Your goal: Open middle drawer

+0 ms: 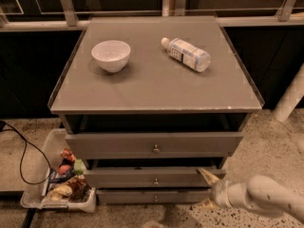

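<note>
The middle drawer (142, 177) is a wide, shallow grey-brown front with a small round knob (155, 181), between a larger drawer above and a narrower one below. My gripper (207, 189) is at the lower right, at the right end of the middle drawer's front. It is open and holds nothing. One fingertip (205, 174) lies by the drawer's right edge, and the other is lower, near the floor. The gripper is well to the right of the knob.
A white bowl (110, 54) and a plastic bottle (186, 54) lying on its side rest on the cabinet top (156, 89). A clear bin of snacks (61, 182) sits on the floor to the left, with a black cable (23, 151) beside it. A white pole (289, 99) stands at the right.
</note>
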`<state>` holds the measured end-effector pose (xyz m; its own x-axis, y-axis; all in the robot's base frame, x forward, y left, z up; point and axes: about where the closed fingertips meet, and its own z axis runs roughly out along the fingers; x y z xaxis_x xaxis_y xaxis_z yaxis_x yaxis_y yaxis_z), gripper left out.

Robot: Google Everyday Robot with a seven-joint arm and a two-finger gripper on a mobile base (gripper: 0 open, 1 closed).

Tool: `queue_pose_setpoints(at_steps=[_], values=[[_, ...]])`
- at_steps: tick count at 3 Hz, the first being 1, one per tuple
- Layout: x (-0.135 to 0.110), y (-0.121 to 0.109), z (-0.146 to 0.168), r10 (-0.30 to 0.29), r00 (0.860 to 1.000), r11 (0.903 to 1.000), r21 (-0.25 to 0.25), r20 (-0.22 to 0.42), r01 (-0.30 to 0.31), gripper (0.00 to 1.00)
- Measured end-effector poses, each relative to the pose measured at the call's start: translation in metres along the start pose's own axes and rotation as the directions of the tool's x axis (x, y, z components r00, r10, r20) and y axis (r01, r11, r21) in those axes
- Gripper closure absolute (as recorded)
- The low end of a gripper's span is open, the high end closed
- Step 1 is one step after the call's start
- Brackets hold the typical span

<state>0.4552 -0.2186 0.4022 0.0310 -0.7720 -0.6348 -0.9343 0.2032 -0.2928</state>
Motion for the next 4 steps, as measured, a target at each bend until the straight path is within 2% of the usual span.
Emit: queue_pose_setpoints(at_steps=[1,2,3,4], values=[[0.018,0.072,-0.046,0.012,0.999,0.9987,-0.049,-0.039,-0.013,0.61],[0.023,0.130,-0.090,0.022,0.998,0.9973,-0.068,-0.056,-0.026,0.85],[0.024,0.131,-0.090,0.031,0.998,0.9974,-0.064,-0.056,-0.034,0.80],[-0.017,0.074,-0.065,-0.075,0.996,0.9964,-0.044,-0.049,0.073,0.57]])
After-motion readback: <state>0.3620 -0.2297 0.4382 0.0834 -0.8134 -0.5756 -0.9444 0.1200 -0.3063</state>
